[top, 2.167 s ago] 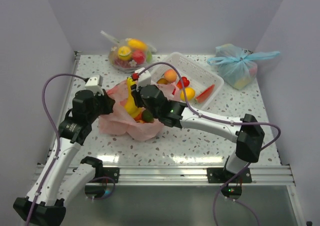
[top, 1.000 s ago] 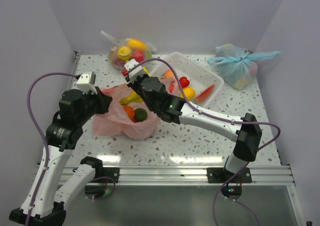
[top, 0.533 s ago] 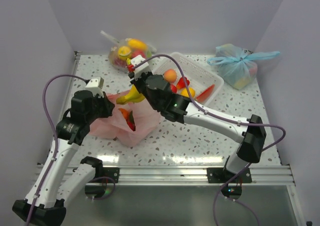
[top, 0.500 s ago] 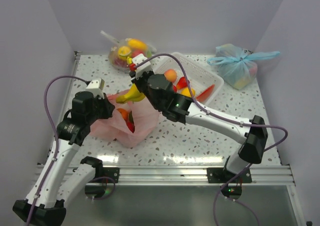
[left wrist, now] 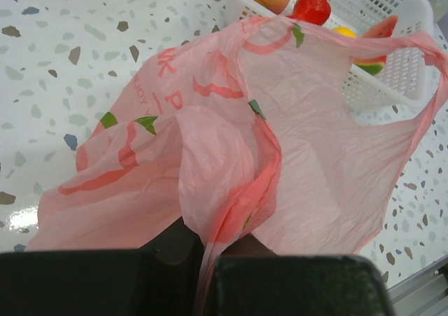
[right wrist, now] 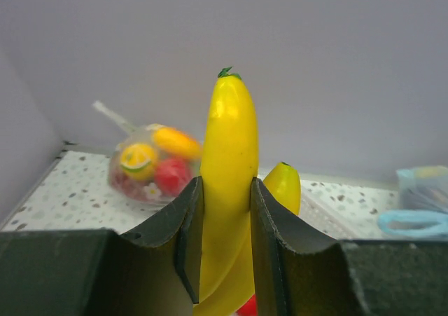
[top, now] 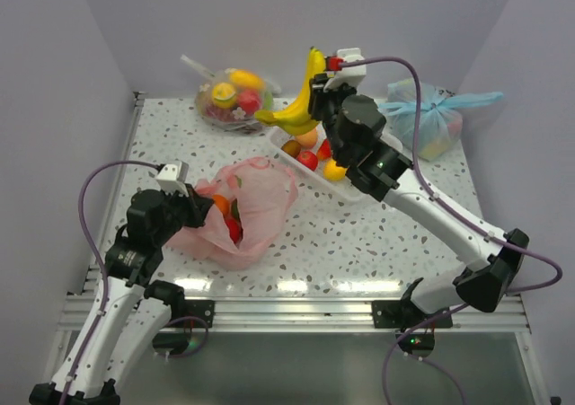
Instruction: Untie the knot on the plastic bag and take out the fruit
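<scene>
Right gripper [right wrist: 224, 211]: 2 fingers clamped tight on bananas [top: 296, 109], high above basket [left wrist: 392, 36]. Left gripper [left wrist: 208, 260] closed, pinching bag [left wrist: 210, 141] film; fruit [top: 229, 218] inside.

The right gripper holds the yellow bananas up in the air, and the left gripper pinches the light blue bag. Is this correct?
No. The left gripper pinches the pink plastic bag, as the left wrist view shows. The rest stands.

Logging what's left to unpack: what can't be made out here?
Fruit inside thin pink plastic bag: film hides most, top and left wrist views.
Left gripper: fingertips under film, left wrist view.
Yellow toy bananas: lower ends behind right gripper, cut by bottom edge, right wrist view.
</scene>
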`<state>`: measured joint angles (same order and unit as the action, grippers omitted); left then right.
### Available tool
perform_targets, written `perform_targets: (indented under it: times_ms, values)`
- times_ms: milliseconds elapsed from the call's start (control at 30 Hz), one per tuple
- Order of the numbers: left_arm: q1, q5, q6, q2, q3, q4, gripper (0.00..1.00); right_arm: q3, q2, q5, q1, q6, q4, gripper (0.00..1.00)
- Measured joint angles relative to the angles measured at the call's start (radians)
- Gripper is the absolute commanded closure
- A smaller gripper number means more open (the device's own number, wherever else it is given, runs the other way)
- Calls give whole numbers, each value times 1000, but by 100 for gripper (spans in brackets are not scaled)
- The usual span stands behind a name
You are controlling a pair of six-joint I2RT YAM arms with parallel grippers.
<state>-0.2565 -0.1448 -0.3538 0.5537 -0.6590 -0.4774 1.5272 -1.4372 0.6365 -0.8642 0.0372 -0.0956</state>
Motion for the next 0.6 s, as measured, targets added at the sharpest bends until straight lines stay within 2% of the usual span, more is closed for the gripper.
perform_targets:
  times_ms: [333,567,600]
  values:
    - [0,-46,10,-19,66,51,100,-132,21,85,326,-259,228,100]
    - [0,18,43,-37,65,69,100,-160,-71,152,410,-531,382,99]
    - [0,41,52,-42,65,69,100,-160,-90,161,419,-576,407,76]
